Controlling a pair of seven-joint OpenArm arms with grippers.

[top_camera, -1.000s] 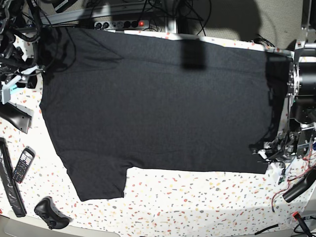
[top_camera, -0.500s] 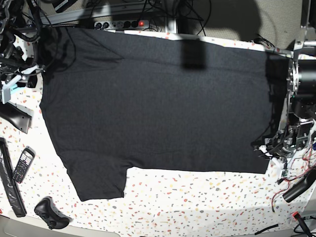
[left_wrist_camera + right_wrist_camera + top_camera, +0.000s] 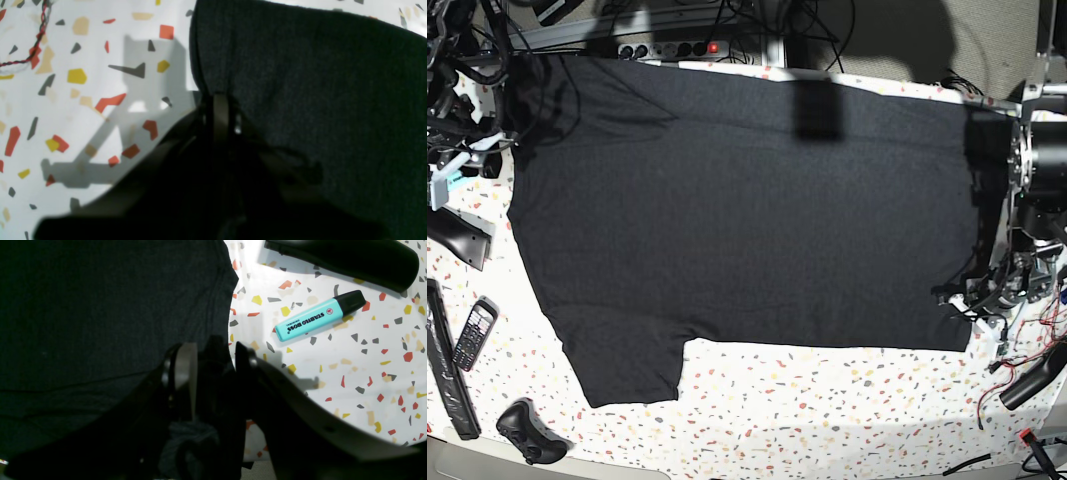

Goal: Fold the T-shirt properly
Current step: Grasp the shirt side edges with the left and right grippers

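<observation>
T-shirt [image 3: 747, 210] lies spread flat on the speckled worktop [image 3: 827, 400], covering most of it. Plain black side up, no print visible. One short sleeve points toward the near-left corner. A bare strip of worktop runs along the near edge; the far edge of the cloth sits close to a power strip [image 3: 672, 48].

Left of the cloth: phone [image 3: 473, 335], black controller [image 3: 527, 430], long dark bar [image 3: 447, 370]; little free room there.

Left gripper [image 3: 220, 110] sits at the shirt's near-right hem corner, fingers clenched on the T-shirt edge. Red-black wire [image 3: 40, 33] lies near on the bare worktop.

Right gripper [image 3: 213, 356] is at the opposite edge of the cloth, fingers [image 3: 185, 370] apart and empty, well above the shirt. Turquoise highlighter [image 3: 318, 316] lies just beside, clear of the shirt.
</observation>
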